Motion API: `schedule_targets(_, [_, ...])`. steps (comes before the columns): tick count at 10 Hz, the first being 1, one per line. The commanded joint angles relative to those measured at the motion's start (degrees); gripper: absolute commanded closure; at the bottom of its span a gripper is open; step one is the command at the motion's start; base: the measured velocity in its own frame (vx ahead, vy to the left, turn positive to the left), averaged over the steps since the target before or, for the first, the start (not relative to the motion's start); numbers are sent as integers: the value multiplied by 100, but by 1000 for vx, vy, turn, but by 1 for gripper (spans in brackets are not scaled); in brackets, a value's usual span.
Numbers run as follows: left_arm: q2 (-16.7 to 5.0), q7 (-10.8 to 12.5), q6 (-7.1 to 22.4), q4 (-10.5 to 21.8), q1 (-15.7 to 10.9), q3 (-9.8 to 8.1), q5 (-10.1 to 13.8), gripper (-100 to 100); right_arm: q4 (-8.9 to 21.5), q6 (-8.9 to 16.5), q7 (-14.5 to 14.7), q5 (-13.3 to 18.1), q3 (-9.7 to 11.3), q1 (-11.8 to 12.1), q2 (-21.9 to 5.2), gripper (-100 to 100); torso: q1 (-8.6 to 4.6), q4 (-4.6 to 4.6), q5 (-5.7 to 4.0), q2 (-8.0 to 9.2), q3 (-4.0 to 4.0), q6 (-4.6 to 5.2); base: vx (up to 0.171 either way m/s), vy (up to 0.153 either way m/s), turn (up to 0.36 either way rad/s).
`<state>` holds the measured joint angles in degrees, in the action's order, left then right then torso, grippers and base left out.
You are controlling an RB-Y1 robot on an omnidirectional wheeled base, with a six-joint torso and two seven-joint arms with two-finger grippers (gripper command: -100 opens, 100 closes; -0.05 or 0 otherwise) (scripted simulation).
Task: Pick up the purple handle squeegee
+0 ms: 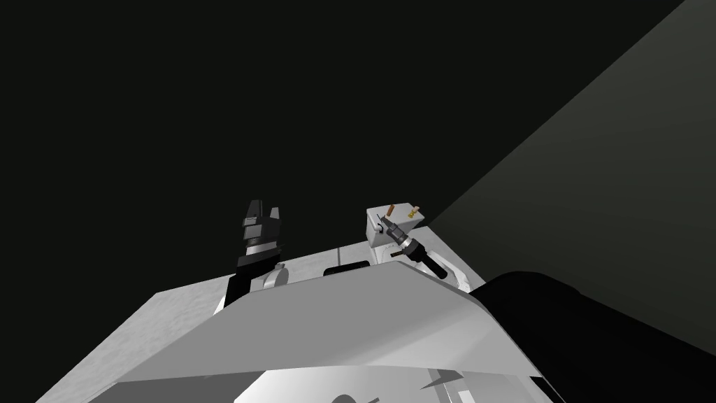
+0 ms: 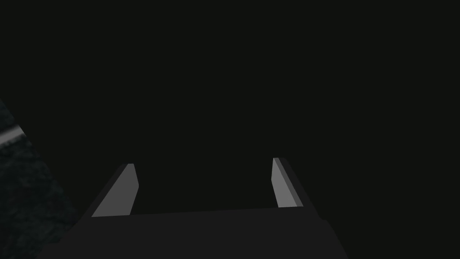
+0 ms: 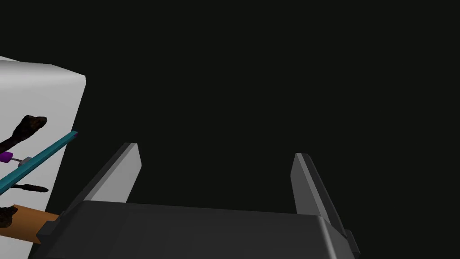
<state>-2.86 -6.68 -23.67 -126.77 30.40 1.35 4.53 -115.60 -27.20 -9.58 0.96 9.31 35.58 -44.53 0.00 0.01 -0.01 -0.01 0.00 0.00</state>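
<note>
Plainly, the right gripper point(image 3: 215, 150) holds its two flat grey blade jaws wide apart with nothing between them, just off the corner of a plain white, box-shaped counter point(image 3: 49, 90). On its top lies one squeegee point(image 3: 45, 152): a thin teal blade reaching the counter's edge, a short metal neck and a purple handle point(image 3: 5, 156). Around it lie three rough dark brown pieces point(image 3: 28, 125) and one orange-brown cylinder point(image 3: 27, 222). The left gripper point(image 2: 202, 162), its jaws likewise wide, hangs well apart.
</note>
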Motion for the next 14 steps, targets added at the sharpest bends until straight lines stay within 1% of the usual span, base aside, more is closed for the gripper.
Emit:
schedule_targets(1, [0,0,0,0,0,0,0,0,10,24,-26,18,23,47,-173,-100,0,0,0,0,0,0,-4,12,19])
schedule_targets(2, [0,0,0,0,0,0,0,0,110,49,-82,54,85,88,-407,-100,2,0,1,-1,0,1,-1,21,35])
schedule_targets(3, [0,0,0,0,0,0,0,0,110,49,-82,54,85,88,-448,-100,5,0,1,-2,-1,0,1,17,17])
schedule_targets(4, [0,0,0,0,0,0,0,0,211,77,-139,89,146,131,-674,-100,4,0,1,-3,-2,1,4,22,34])
schedule_targets(5, [0,0,0,0,0,0,0,0,211,77,-139,89,146,131,-718,-100,5,-1,1,-4,-2,0,4,20,19])
schedule_targets(6, [0,0,0,0,0,0,0,0,312,106,-198,124,208,173,-947,-100,5,-1,2,-5,-3,1,4,26,36])
schedule_targets(7, [0,0,0,0,0,0,0,0,412,136,-257,159,269,216,-1126,-100,7,-1,2,-5,-3,1,4,37,57])
schedule_targets(8, [0,0,0,0,0,0,0,0,412,136,-257,159,269,216,-1238,-100,10,-1,2,-5,-3,0,6,25,15])
schedule_targets(9, [0,0,0,0,0,0,0,0,510,167,-317,193,330,260,-1445,-100,8,-1,2,-6,-3,1,9,28,39])
schedule_targets(10, [0,0,0,0,0,0,0,0,510,167,-317,193,330,260,-1489,-100,9,-1,2,-7,-4,0,9,23,15])
schedule_targets(13, [0,0,0,0,0,0,0,0,798,266,-499,294,510,390,-2104,-100,12,-2,3,-9,-5,1,15,41,47])
schedule_targets(14, [0,0,0,0,0,0,0,0,798,266,-499,294,510,390,-2192,-100,16,-2,3,-11,-6,0,14,39,14])
